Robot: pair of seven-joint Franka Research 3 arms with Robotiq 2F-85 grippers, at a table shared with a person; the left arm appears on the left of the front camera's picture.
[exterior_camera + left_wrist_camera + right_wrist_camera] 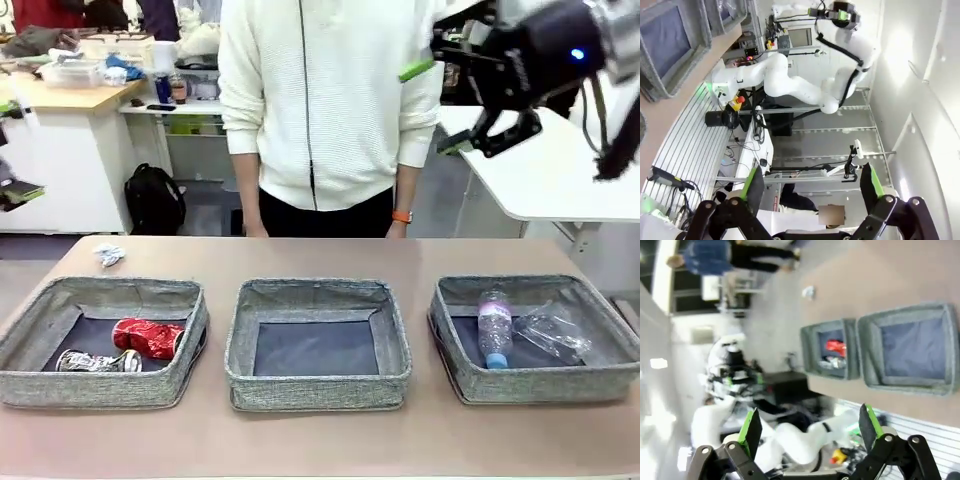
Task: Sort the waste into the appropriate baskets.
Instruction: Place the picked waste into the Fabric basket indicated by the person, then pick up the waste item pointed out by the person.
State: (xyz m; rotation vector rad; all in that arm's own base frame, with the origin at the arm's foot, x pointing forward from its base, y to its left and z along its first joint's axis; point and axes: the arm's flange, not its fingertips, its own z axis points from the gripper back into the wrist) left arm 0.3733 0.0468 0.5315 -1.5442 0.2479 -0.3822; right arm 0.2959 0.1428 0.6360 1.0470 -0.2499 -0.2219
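Overhead, right gripper (440, 108) jaws spread, empty; left gripper (810, 187) likewise. Paper wad (108, 254) on table (320, 440) behind left basket (100, 385).

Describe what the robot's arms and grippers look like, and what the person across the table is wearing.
The arms are glossy white with rounded joints. The right gripper is black with green finger pads, a blue light and dark cables; the left gripper matches it. The person wears a white zip-up sweater, dark trousers and an orange wristband.
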